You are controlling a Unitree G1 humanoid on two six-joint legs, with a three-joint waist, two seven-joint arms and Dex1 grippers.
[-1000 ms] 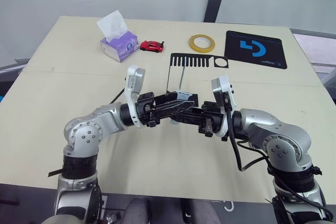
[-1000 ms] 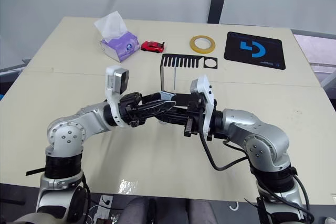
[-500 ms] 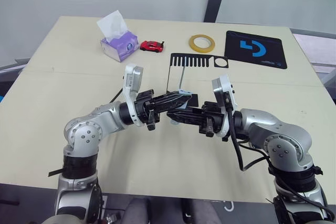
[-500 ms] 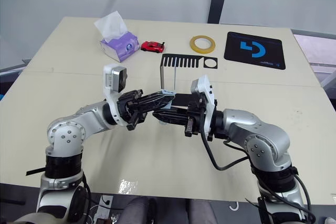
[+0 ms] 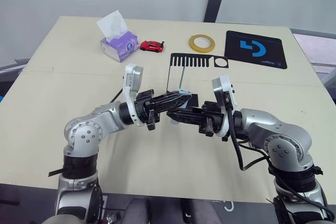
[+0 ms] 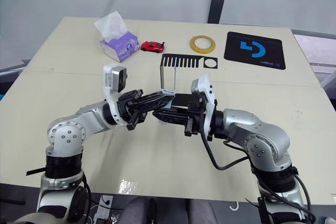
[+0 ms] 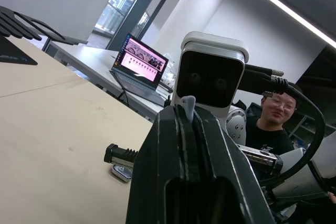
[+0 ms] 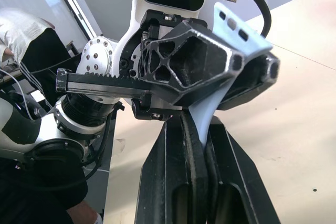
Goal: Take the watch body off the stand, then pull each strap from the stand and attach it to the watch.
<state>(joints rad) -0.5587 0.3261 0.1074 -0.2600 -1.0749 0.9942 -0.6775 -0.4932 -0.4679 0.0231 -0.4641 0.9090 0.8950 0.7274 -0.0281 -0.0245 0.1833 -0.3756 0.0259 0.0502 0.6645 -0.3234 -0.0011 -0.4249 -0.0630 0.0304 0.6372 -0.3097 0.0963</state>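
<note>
The two arms are brought together over the middle of the tabletop [image 5: 47, 98], just in front of the stand [image 5: 197, 61], which is seen upright toward the far side, its slotted top plate with the round cut-out turned toward the far edge.

The left end effector [image 5: 181, 98] is seen clamped on a pale grey-blue strap [image 8: 231, 30]; in the right wrist view the strap's holed end is shown sticking out past the black fingers. The strap's other end is gripped between the fingers of the right end effector [image 5: 176, 113], which are pressed together on it.

The watch body [image 7: 122, 171] is seen in the left wrist view, up off the tabletop near the two end effectors and beside a black finger. Whether a strap is joined to it cannot be told.

Along the far side of the tabletop, from left to right, a tissue box [image 5: 118, 43], a red toy car [image 5: 151, 46], a roll of yellow tape [image 5: 202, 42] and a black mat with a blue logo [image 5: 256, 49] are set out.

A person [image 7: 270, 124] is seen seated in the background of the left wrist view, near an open laptop [image 7: 140, 66].
</note>
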